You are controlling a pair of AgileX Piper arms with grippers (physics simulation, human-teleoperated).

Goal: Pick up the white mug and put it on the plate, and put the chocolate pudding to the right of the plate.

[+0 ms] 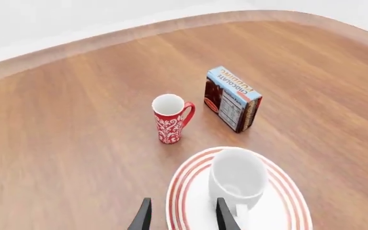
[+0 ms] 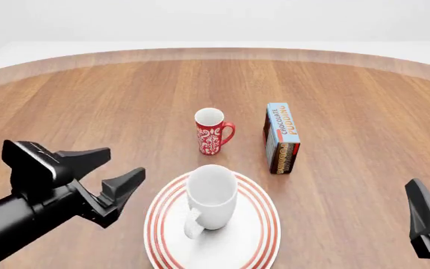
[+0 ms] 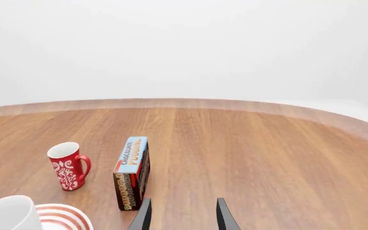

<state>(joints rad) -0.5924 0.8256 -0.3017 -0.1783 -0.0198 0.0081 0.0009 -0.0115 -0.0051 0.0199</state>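
Front view: mug [image 2: 211, 193] sits on the plate [image 2: 256, 238]. Left gripper [image 2: 107, 171] spread wide, empty. Right gripper [image 2: 424, 216] mostly cut off, can't tell its state.

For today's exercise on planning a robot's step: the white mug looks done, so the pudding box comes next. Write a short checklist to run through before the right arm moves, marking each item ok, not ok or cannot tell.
1. white mug upright on the plate: ok.
2. left gripper open, off the mug: ok.
3. right gripper open, holding nothing: ok.
4. chocolate pudding to the right of the plate: not ok, it stands on edge beyond the plate's far right rim.
5. red mug apart from the box: ok.
6. Table bare right of the plate: ok.
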